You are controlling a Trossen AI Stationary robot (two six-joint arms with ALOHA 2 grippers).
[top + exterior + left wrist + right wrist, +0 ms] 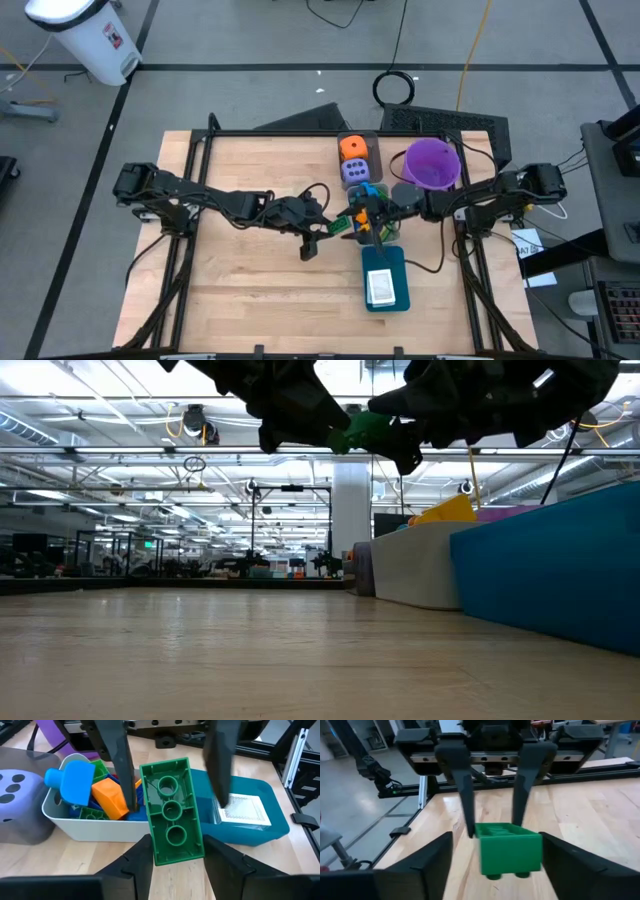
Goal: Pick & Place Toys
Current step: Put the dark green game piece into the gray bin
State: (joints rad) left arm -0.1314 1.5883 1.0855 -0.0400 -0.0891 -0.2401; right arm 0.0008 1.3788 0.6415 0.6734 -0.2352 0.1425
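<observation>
Brick (171, 810), green, in left hand (172, 852); long axis along fingers.

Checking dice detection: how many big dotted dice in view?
2. Orange die and lavender die sit one behind the other at the table's far edge, left of the purple bucket. Others could be hidden under the arms.

Two dice sit just beside the purple bucket (432, 163): one orange die (352, 148) and one lavender die (355, 172). One green block (171, 810) hangs beside the one teal tray (385, 264), which carries one white card (381, 288). Two pincers meet there.
</observation>
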